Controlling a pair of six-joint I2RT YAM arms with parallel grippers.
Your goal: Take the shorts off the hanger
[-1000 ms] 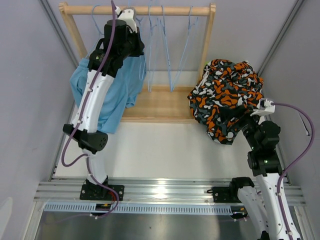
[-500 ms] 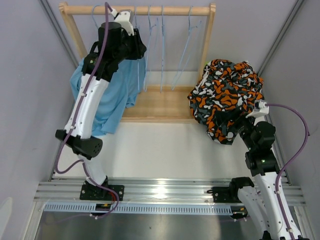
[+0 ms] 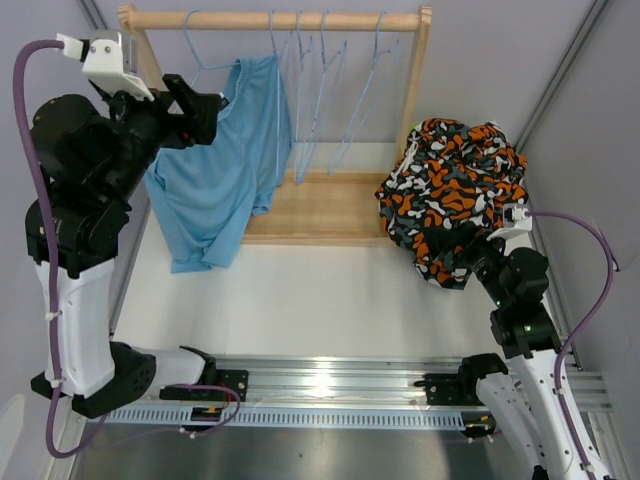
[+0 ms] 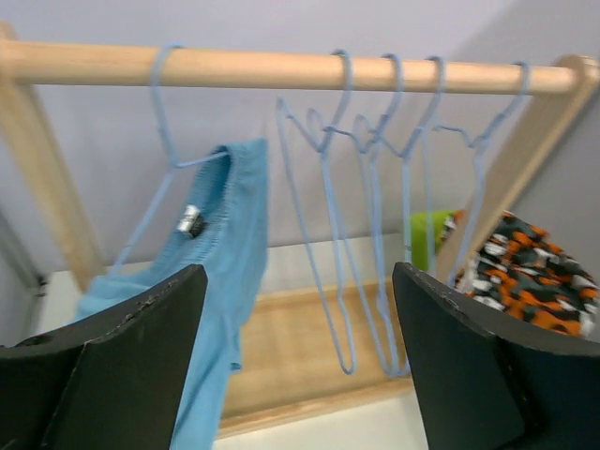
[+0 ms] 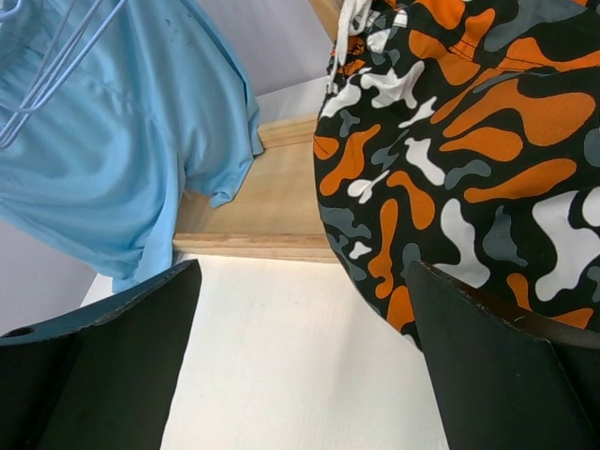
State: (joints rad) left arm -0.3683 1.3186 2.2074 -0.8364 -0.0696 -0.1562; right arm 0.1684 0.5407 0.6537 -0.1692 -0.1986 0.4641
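Light blue shorts (image 3: 225, 170) hang on a hanger (image 4: 157, 122) just ahead of the open left tool (image 4: 298, 281), camouflage shorts (image 3: 450, 190) beside the open right tool (image 5: 305, 272).

You see light blue shorts (image 3: 215, 170) hanging limp from the leftmost hanger (image 4: 161, 112). Camouflage shorts (image 3: 450, 190) lie heaped by the rack's right post (image 3: 415, 80).

The light is bright and even, with soft shadows. A white glare lies on the metal rail (image 3: 320, 382). The left wrist view is slightly blurred; the hangers (image 4: 405, 216) look soft.
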